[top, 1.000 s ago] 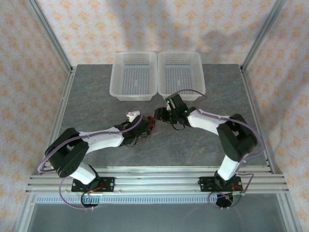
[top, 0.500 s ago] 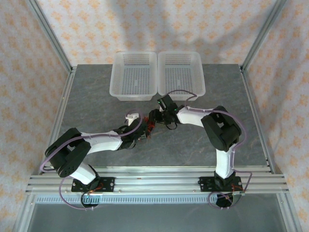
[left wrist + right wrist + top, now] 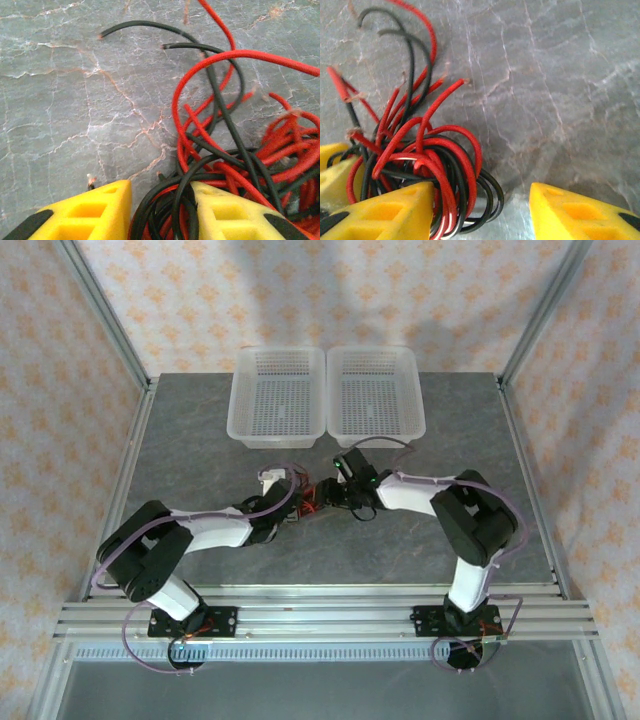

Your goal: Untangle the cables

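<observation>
Cables (image 3: 220,150) look light, limp and springy, so I'd pinch a loose black end (image 3: 102,36); left gripper (image 3: 160,192) half-closed astride strands, grip unclear; right gripper (image 3: 481,192) gapes, holding nothing.

Reaching low and inward with left arm (image 3: 215,528) and right arm (image 3: 420,495); holding left tool (image 3: 160,189) narrowly parted, right tool (image 3: 481,192) spread wide.

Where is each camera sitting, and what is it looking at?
Top camera: above and behind, looking down on the table, two baskets, left arm and right arm.
Left wrist camera: on the left arm, looking past the left hand at the cables.
Right wrist camera: on the right arm, looking past the right hand.
Shared: both wrist cameras see the cables.
</observation>
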You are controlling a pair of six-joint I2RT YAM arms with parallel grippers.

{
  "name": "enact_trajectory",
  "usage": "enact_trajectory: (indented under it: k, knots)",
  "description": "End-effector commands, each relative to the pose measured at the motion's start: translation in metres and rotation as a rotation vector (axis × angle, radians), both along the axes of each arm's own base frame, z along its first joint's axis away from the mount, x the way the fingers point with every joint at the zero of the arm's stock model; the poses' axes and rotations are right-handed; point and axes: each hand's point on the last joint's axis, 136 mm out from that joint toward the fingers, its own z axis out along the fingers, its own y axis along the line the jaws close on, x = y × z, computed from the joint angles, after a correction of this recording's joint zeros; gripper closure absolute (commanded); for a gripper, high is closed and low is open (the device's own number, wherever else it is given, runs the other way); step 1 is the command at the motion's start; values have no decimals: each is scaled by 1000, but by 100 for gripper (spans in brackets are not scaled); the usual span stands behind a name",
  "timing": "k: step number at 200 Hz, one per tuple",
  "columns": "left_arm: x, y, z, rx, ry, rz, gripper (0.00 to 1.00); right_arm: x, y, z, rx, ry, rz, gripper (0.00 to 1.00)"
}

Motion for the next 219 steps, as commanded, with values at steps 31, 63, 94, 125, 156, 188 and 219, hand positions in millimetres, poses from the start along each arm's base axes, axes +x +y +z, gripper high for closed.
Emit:
enact_trajectory:
  k: [31,63,94,125,156,188,219]
  knots:
    - [15,1,0,106,-42,-52,67,-9,-2,9,-1,8,4,47]
    - [21,-5,9,80,-81,-69,67,-6,5,0,9,34,4,47]
    - [28,-11,19,69,-124,-88,73,-10,11,-10,38,65,15,51]
    - [35,-24,23,44,-152,-131,78,-16,8,-17,43,76,15,55]
    - [41,-43,30,-23,-183,-188,79,-19,6,-21,69,73,0,55]
    - [46,-52,26,-17,-175,-217,81,-16,8,-20,119,47,-33,51]
    - [47,-55,14,-5,-151,-238,82,-7,12,-20,157,34,-76,53]
